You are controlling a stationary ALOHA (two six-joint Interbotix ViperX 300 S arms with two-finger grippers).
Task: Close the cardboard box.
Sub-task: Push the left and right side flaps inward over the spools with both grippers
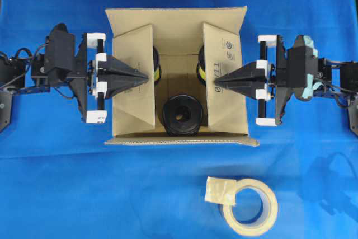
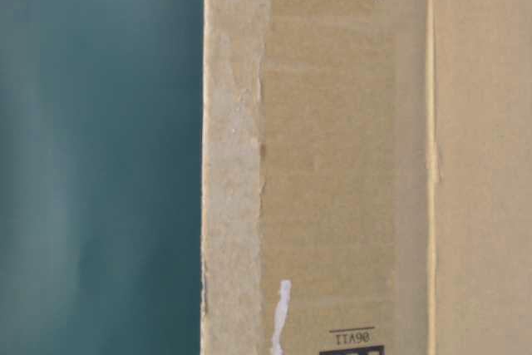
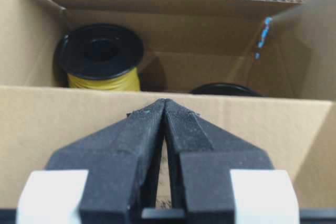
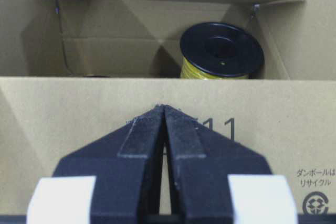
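Pressing inward, closed left gripper (image 1: 146,76) and right gripper (image 1: 217,81) meet the cardboard box (image 1: 176,19) side flaps: stiff, light; push near free edges.

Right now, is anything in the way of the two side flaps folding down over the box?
Nothing visible blocks them. The black spool and the yellow-wire spools sit low inside the large brown cardboard box. The left gripper and right gripper, jaws shut, press on the flaps.
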